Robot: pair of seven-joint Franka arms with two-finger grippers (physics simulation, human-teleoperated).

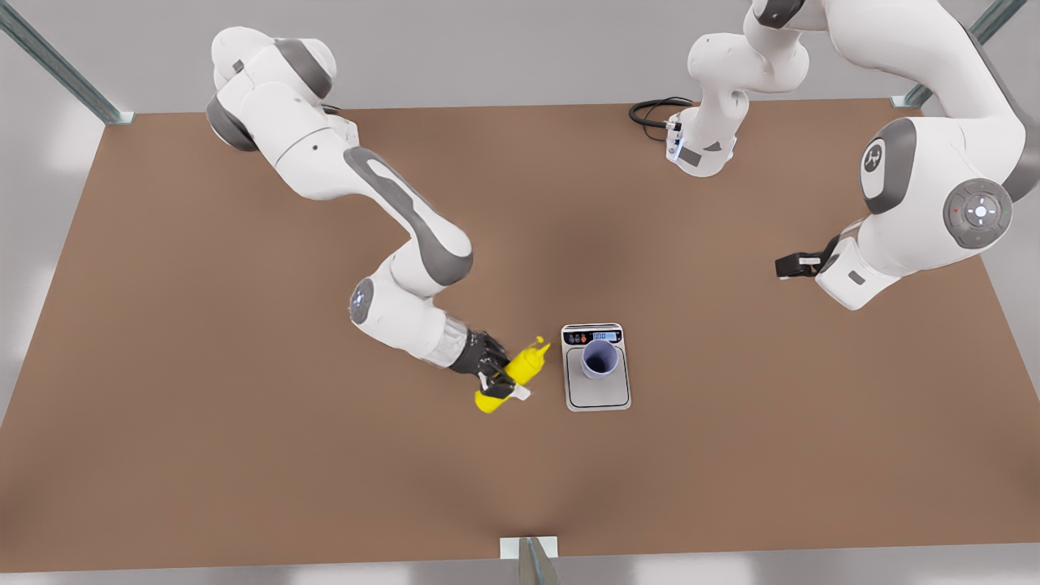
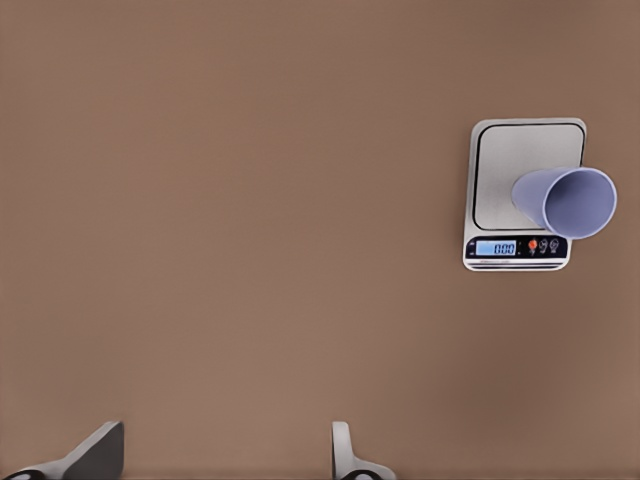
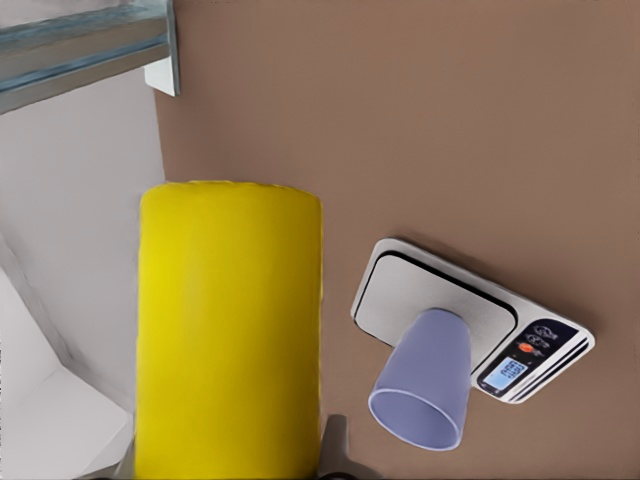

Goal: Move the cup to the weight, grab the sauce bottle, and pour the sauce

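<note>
the cup (image 1: 600,358) stands upright on the brushed plate of the weight (image 1: 597,394), toward the display strip, its open mouth seen from above. in the right wrist view the cup (image 3: 425,378) and weight (image 3: 400,290) are seen just beside the sauce bottle (image 3: 228,330). the sauce bottle (image 1: 520,370) is held tilted just off the weight's edge on the front view's left, its pointed nozzle aimed up toward the cup and not over it. the right pincer (image 1: 497,380) is pinched around the bottle's yellow body; that arm is stretched low across the brown counter (image 1: 244,447) from the far corner on the front view's left, elbow bent, wrist angled down. the left pincer (image 1: 790,266) hangs well apart on the front view's right, its arm folded back and waiting; its fingers (image 2: 95,455) are seen spread, with nothing between them, the weight (image 2: 525,150) and cup (image 2: 570,200) far off.
</note>
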